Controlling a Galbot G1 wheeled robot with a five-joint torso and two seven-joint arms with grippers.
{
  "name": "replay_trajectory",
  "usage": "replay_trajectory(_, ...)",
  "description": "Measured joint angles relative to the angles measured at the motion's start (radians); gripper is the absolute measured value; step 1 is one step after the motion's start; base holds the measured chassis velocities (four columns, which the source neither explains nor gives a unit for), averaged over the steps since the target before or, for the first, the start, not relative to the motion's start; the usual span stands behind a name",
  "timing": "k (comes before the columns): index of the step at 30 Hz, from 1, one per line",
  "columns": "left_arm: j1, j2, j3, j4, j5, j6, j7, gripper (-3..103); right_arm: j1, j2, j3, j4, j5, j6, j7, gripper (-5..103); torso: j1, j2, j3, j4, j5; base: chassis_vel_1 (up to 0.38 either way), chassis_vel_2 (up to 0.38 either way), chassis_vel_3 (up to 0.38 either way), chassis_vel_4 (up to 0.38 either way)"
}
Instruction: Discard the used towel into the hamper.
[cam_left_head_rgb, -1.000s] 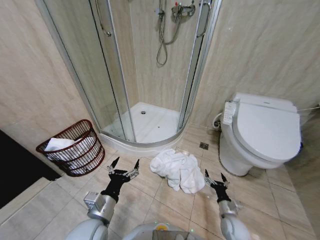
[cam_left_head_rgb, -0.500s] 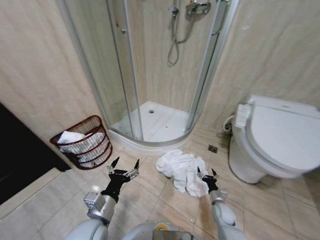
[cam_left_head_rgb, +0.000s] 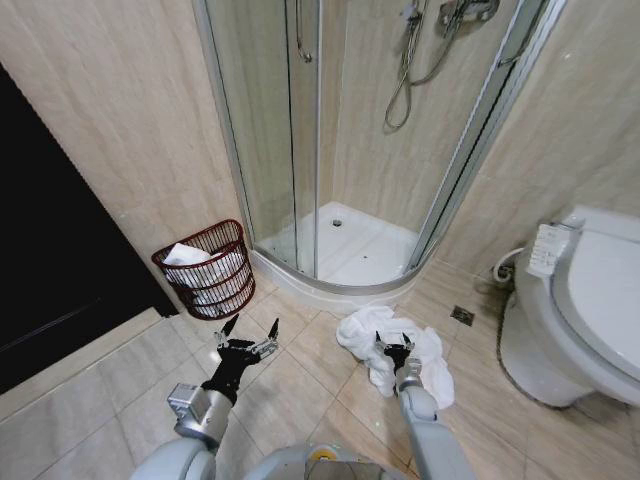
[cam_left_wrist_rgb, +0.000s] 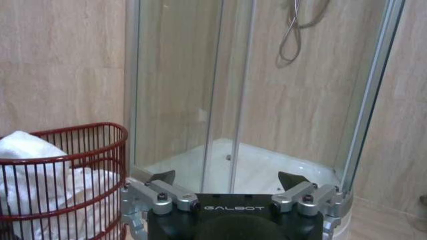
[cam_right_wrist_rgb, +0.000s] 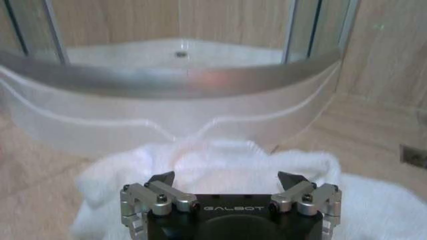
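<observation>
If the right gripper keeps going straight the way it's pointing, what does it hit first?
Most likely the towel: the right gripper is open right above it, with the shower base farther along.

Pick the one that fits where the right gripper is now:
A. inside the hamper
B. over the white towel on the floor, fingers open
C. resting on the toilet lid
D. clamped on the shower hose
B: the right gripper hangs with spread fingers over the crumpled towel on the floor tiles, away from the hamper by the wall.
</observation>
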Motion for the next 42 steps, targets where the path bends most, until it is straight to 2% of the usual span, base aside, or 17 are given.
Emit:
replay_trajectory(8, 0.000, 0.000, 0.000, 0.000, 0.000, 0.000, 0.000, 100, 0.097, 0.013, 0.025, -0.225, -0.057, 0.013, 0.000, 100, 0.000, 0.002, 0.001, 0.0005, 0.0000, 0.000, 0.000, 0.000, 0.000)
replay_trajectory(13, 0.000, 0.000, 0.000, 0.000, 0.000, 0.000, 0.000, 100, 0.123, 0.012, 0.037, -0.280, -0.054, 0.005, 0.000, 100, 0.001, 0.002, 0.001, 0.0005, 0.0000, 0.000, 0.000, 0.000, 0.000)
replay_trajectory(17, 0.000, 0.000, 0.000, 0.000, 0.000, 0.000, 0.000, 100, 0.137, 0.011, 0.045, -0.305, -0.055, -0.009, -0.023, 100, 0.001, 0.003, 0.002, 0.0005, -0.0001, 0.000, 0.000, 0.000, 0.000)
replay_trajectory(18, 0.000, 0.000, 0.000, 0.000, 0.000, 0.000, 0.000, 100, 0.141, 0.012, 0.053, -0.314, -0.061, -0.009, -0.050, 101, 0.001, 0.003, 0.002, 0.0004, -0.0002, 0.000, 0.000, 0.000, 0.000)
replay_trajectory(19, 0.000, 0.000, 0.000, 0.000, 0.000, 0.000, 0.000, 100, 0.142, 0.012, 0.057, -0.318, -0.065, -0.007, -0.070, 97, 0.001, 0.003, 0.002, 0.0004, -0.0002, 0.000, 0.000, 0.000, 0.000)
replay_trajectory(21, 0.000, 0.000, 0.000, 0.000, 0.000, 0.000, 0.000, 100, 0.141, 0.012, 0.059, -0.318, -0.067, -0.005, -0.082, 97, 0.001, 0.003, 0.002, 0.0003, -0.0001, 0.000, 0.000, 0.000, 0.000)
replay_trajectory(22, 0.000, 0.000, 0.000, 0.000, 0.000, 0.000, 0.000, 100, 0.139, 0.013, 0.060, -0.316, -0.067, -0.003, -0.091, 87, 0.001, 0.003, 0.002, 0.0003, 0.0000, 0.000, 0.000, 0.000, 0.000)
replay_trajectory(23, 0.000, 0.000, 0.000, 0.000, 0.000, 0.000, 0.000, 100, 0.139, 0.013, 0.060, -0.316, -0.067, -0.003, -0.091, 87, 0.001, 0.003, 0.002, 0.0003, 0.0000, 0.000, 0.000, 0.000, 0.000)
replay_trajectory(25, 0.000, 0.000, 0.000, 0.000, 0.000, 0.000, 0.000, 100, 0.134, 0.014, 0.060, -0.309, -0.068, -0.001, -0.096, 76, 0.001, 0.004, 0.002, 0.0003, 0.0001, 0.000, 0.000, 0.000, 0.000)
replay_trajectory(28, 0.000, 0.000, 0.000, 0.000, 0.000, 0.000, 0.000, 100, 0.129, 0.015, 0.060, -0.299, -0.069, -0.001, -0.097, 71, 0.001, 0.004, 0.003, 0.0004, 0.0001, 0.000, 0.000, 0.000, 0.000)
replay_trajectory(31, 0.000, 0.000, 0.000, 0.000, 0.000, 0.000, 0.000, 100, 0.121, 0.016, 0.059, -0.279, -0.069, -0.002, -0.097, 54, 0.001, 0.004, 0.003, 0.0004, 0.0003, 0.000, 0.000, 0.000, 0.000)
replay_trajectory(33, 0.000, 0.000, 0.000, 0.000, 0.000, 0.000, 0.000, 100, 0.119, 0.016, 0.059, -0.273, -0.069, -0.003, -0.097, 54, 0.001, 0.004, 0.003, 0.0004, 0.0002, 0.000, 0.000, 0.000, 0.000)
replay_trajectory(35, 0.000, 0.000, 0.000, 0.000, 0.000, 0.000, 0.000, 100, 0.112, 0.016, 0.059, -0.259, -0.067, -0.006, -0.098, 44, 0.001, 0.004, 0.003, 0.0005, 0.0003, 0.000, 0.000, 0.000, 0.000)
replay_trajectory(36, 0.000, 0.000, 0.000, 0.000, 0.000, 0.000, 0.000, 100, 0.112, 0.016, 0.059, -0.259, -0.067, -0.006, -0.098, 44, 0.001, 0.004, 0.003, 0.0005, 0.0003, 0.000, 0.000, 0.000, 0.000)
replay_trajectory(39, 0.000, 0.000, 0.000, 0.000, 0.000, 0.000, 0.000, 100, 0.099, 0.016, 0.059, -0.241, -0.062, -0.007, -0.100, 27, 0.001, 0.004, 0.003, 0.0005, 0.0002, 0.000, 0.000, 0.000, 0.000)
replay_trajectory(40, 0.000, 0.000, 0.000, 0.000, 0.000, 0.000, 0.000, 100, 0.099, 0.016, 0.059, -0.241, -0.062, -0.007, -0.100, 27, 0.001, 0.004, 0.003, 0.0005, 0.0002, 0.000, 0.000, 0.000, 0.000)
replay_trajectory(42, 0.000, 0.000, 0.000, 0.000, 0.000, 0.000, 0.000, 100, 0.090, 0.017, 0.061, -0.229, -0.059, -0.007, -0.100, 18, 0.001, 0.005, 0.003, 0.0005, 0.0002, 0.000, 0.000, 0.000, 0.000)
